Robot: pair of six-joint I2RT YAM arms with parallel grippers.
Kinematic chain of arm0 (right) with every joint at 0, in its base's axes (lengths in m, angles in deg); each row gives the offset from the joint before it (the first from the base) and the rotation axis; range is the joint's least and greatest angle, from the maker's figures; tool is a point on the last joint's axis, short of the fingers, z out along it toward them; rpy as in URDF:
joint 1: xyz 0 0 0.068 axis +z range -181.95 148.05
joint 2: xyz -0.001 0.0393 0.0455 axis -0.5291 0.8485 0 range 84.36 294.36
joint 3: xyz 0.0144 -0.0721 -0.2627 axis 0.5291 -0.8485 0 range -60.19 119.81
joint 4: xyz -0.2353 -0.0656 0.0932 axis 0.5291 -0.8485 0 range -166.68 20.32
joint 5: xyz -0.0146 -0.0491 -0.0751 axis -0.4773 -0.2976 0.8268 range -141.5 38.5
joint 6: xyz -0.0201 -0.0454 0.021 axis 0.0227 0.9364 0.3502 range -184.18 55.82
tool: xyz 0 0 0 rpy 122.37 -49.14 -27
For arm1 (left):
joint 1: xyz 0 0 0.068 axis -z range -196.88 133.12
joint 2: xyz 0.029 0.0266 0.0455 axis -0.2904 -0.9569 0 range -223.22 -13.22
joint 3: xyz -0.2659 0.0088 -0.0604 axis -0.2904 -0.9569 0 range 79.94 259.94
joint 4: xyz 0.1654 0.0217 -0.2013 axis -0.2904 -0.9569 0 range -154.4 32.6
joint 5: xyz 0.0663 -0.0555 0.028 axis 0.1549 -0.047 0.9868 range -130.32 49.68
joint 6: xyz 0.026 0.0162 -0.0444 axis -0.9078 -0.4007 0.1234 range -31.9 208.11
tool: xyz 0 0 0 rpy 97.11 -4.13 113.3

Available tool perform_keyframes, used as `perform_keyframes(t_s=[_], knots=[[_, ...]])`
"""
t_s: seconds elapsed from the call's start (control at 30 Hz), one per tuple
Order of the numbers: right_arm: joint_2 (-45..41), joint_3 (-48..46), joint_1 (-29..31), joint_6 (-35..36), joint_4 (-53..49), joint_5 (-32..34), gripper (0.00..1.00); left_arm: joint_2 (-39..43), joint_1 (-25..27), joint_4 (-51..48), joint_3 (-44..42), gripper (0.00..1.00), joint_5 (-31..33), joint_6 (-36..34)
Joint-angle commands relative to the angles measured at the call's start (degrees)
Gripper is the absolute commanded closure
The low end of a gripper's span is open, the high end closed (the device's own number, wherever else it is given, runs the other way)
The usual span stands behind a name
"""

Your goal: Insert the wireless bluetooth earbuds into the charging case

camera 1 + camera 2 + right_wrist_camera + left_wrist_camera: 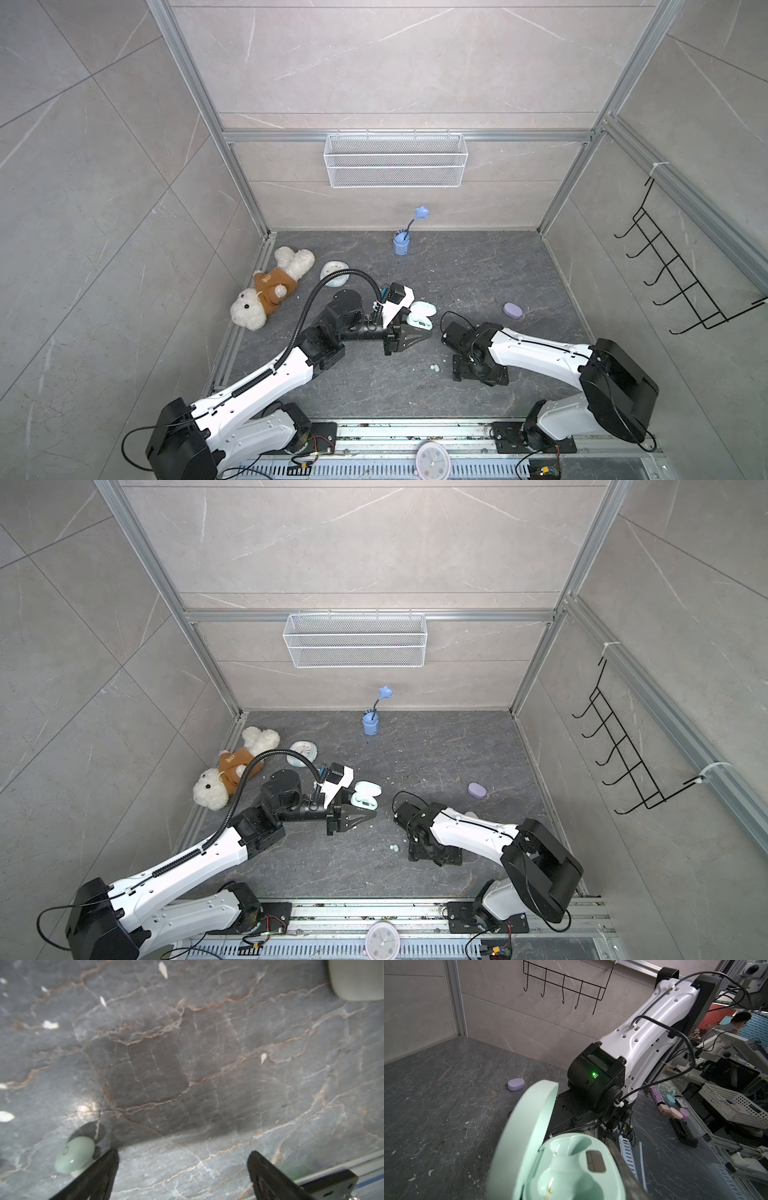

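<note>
Nothing is getting inserted yet: left claw [426, 334] is pinching the open mint charging case [571, 1167] at top-view centre, both wells sitting empty, while right claw [182, 1155], spread wide, is hovering beside one mint earbud [435, 368] lying on the worktop [374, 395] just below centre.

The dark grey, veined surface [478, 270] carries a plush dog [266, 291] lying toward its left side, with a small round clock [332, 274] just beside it. A blue cup [401, 244] holding a flower stands upright near the back wall. A lavender case [513, 310] lies closed to the right. Near the front sits what looks like one mint earbud. White flecks [49, 1024] are scattered about.
</note>
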Motion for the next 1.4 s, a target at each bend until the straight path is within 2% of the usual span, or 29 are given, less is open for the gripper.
perform_keyframes(t_s=[0.0, 0.1, 0.27, 0.47, 0.7, 0.8, 1.07, 1.37], knots=[[-1.08, -0.10, -1.04, -1.46, -0.98, 1.43, 0.00, 0.28, 0.26, 1.01, 3.03, 1.00, -1.17, -1.06], [-3.72, 0.71, -1.51, -3.34, -1.52, 0.25, 0.00, 0.87, 0.26, 0.32, 2.93, 1.00, -1.01, -1.28], [-9.83, 2.69, -1.64, -9.49, 2.72, -6.86, 0.04, 1.51, 0.26, -0.40, 2.54, 1.00, -0.81, -1.53], [-7.93, 3.03, -1.63, -16.96, 7.04, -10.16, 0.09, 2.04, 0.26, 0.15, 1.67, 1.00, -0.83, -1.63], [-6.08, -0.31, -2.64, -25.65, 12.09, -10.49, 0.40, 3.95, 0.26, 0.32, 0.01, 1.00, -0.31, -1.66], [-4.52, -1.21, -3.79, -26.01, 14.25, -12.46, 0.49, 4.59, 0.26, 0.18, -0.38, 1.00, -0.16, -1.88], [-1.69, -0.95, -6.94, -23.57, 14.87, -14.87, 0.63, 5.04, 0.26, 0.78, -0.95, 1.00, 0.06, -1.88], [0.11, -2.26, -7.72, -22.76, 16.82, -18.58, 0.67, 4.37, 0.26, 1.11, -0.61, 1.00, -0.03, -1.90]])
